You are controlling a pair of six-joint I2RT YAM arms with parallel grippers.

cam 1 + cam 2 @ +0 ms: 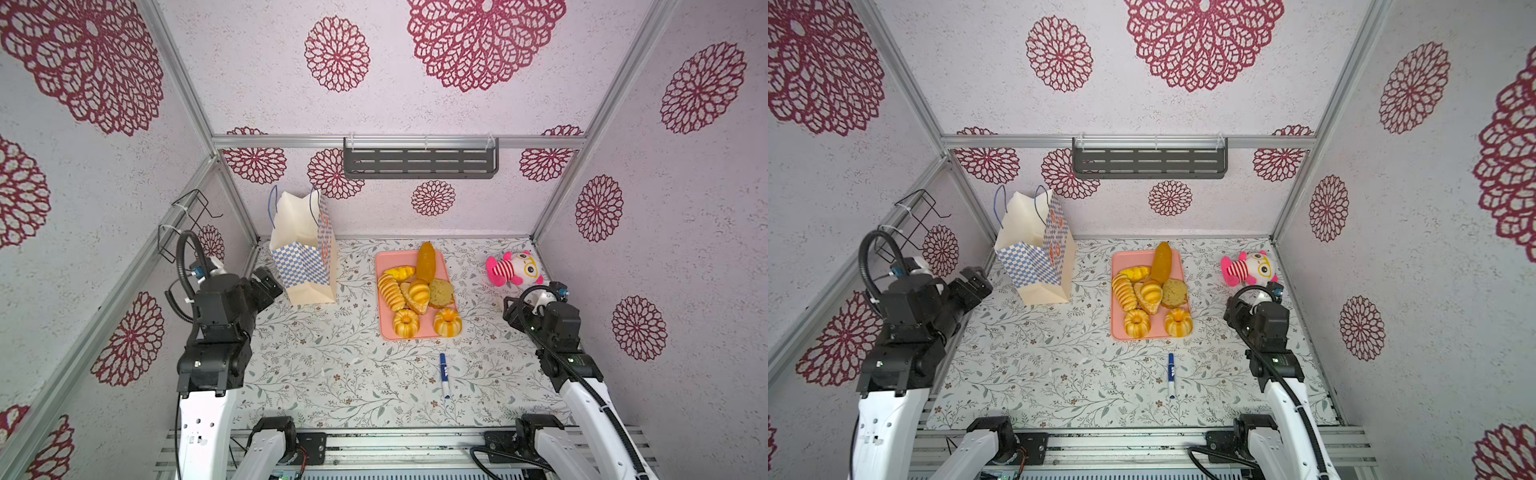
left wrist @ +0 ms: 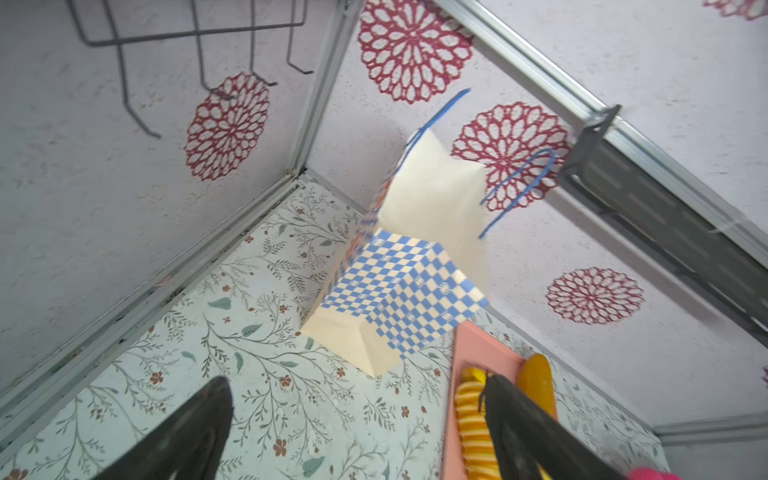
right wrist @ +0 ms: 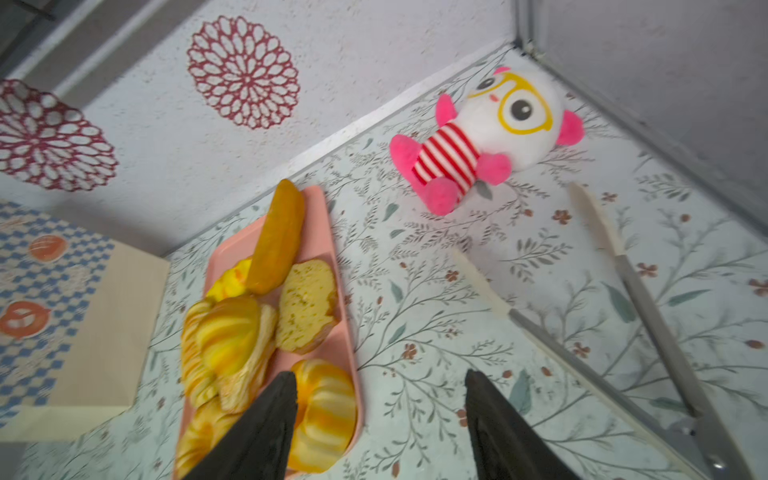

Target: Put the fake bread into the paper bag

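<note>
Eight fake breads (image 1: 419, 291), one paper bag (image 1: 304, 259)

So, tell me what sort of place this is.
Probably a staged robot test booth rather than a real kitchen: an aluminium frame with flower-papered walls boxes in the table, two robot arms stand at its front edge, and fake bread sits on a pink tray near a paper bag.

No writing can be read. The pen (image 1: 444, 375) near the table's (image 1: 332, 374) front edge has a dark label band, too small to make out. The orange prints on the paper bag (image 3: 62, 291) are blurred.
</note>
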